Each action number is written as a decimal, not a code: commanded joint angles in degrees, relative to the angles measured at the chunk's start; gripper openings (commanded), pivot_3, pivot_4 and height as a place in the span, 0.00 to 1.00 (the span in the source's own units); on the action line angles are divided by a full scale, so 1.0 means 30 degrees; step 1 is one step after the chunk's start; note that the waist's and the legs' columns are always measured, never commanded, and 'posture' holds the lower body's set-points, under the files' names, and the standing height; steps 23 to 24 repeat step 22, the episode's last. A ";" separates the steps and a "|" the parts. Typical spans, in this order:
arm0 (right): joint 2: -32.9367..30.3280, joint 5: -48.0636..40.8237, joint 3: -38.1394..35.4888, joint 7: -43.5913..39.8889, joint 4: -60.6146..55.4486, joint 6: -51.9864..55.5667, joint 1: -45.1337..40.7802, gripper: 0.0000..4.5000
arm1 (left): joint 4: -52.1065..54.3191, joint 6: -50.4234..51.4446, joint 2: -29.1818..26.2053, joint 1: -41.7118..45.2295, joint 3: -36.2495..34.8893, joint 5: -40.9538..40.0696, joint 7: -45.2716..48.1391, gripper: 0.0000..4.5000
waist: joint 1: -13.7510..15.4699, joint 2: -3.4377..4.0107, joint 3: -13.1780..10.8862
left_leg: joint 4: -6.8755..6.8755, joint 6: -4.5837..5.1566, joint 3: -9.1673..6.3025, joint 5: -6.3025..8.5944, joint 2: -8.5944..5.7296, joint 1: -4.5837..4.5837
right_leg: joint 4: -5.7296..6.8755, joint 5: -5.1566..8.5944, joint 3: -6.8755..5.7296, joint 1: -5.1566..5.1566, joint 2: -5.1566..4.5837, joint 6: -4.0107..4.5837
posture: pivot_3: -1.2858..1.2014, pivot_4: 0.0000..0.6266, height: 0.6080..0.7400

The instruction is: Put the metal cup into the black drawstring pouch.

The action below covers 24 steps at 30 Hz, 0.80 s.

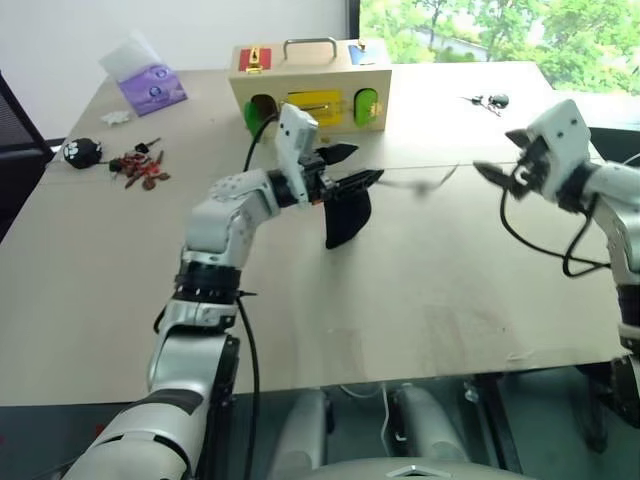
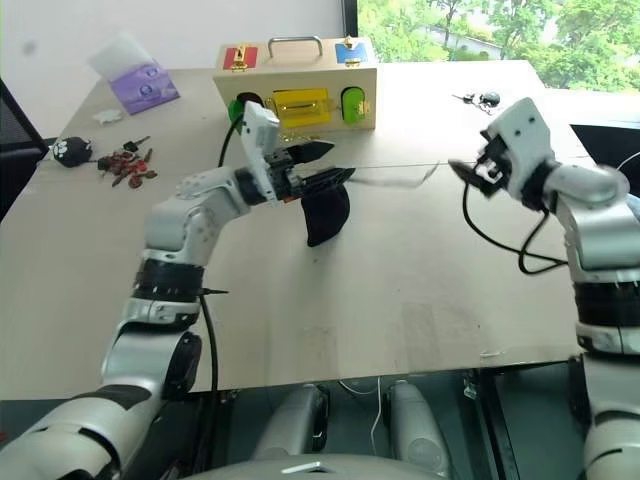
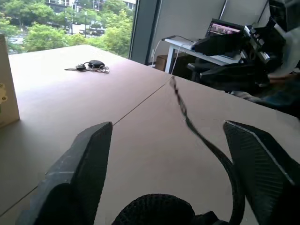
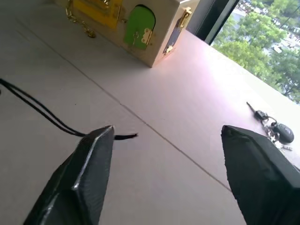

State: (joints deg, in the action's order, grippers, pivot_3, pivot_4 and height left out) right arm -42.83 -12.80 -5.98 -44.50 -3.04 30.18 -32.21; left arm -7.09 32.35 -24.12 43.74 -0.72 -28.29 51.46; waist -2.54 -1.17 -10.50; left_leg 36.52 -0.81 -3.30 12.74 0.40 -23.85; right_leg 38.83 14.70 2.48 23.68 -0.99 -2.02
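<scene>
The black drawstring pouch [image 1: 348, 215] hangs limp just under my left gripper [image 1: 366, 163], above the middle of the table. That gripper is open, and the pouch's gathered top [image 3: 154, 211] sits low between its spread fingers. A thin cord [image 1: 420, 185] trails from the pouch to the right, over the table. My right gripper [image 1: 497, 155] is open at the right side, and the cord's loose end [image 4: 126, 137] is in the air close to one of its fingers. The metal cup is hidden from view.
A wooden latch box [image 1: 310, 95] with a handle stands at the back centre. A bunch of keys [image 1: 490, 100] lies at the back right. At the left are a purple tissue pack [image 1: 150, 85], a black paw-marked round thing [image 1: 82, 152] and small reddish bits [image 1: 140, 170].
</scene>
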 commanded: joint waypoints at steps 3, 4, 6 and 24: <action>-0.0282 -0.2839 -0.3474 -0.0806 -0.5865 0.1173 0.5682 0.99 | 0.5994 0.2521 -0.1931 -0.4524 -0.2951 -0.2110 -0.1350 1.00 | 0.0021 0.0008 0.0005 | 0.0007 0.0003 -0.0032 0.0003 0.0039 0.0027 | 0.0009 0.0004 0.0016 -0.0013 0.0004 -0.0003 | 0.52 0.24 1.00; 0.0102 -0.3268 -0.3965 -0.0578 -0.6786 0.1180 0.6754 0.99 | 0.7007 0.2764 -0.2174 -0.5778 -0.3498 -0.2241 -0.1796 1.00 | 0.0019 0.0010 0.0005 | 0.0001 0.0004 -0.0032 0.0003 0.0038 0.0014 | 0.0001 0.0003 0.0017 -0.0007 0.0000 -0.0004 | 0.52 0.24 1.00; 0.0725 -0.3814 -0.4544 -0.0424 -0.8281 0.0566 0.8578 0.99 | 0.8746 0.2922 -0.2375 -0.7928 -0.4508 -0.2595 -0.2569 1.00 | 0.0039 0.0013 0.0006 | 0.0004 0.0005 -0.0020 0.0004 0.0060 0.0041 | 0.0006 0.0004 0.0047 -0.0020 -0.0005 -0.0006 | 0.52 0.24 1.00; 0.2483 -0.4229 -0.5522 0.1242 -1.0362 -0.1189 1.4259 0.99 | 1.2975 0.2642 -0.2672 -1.7730 -0.9589 -0.4539 -0.4575 1.00 | 0.0420 0.0016 0.0022 | 0.0219 0.0010 0.0003 0.0005 0.0065 0.0111 | 0.0014 0.0051 -0.0029 -0.0193 0.0014 -0.0065 | 0.52 0.24 1.00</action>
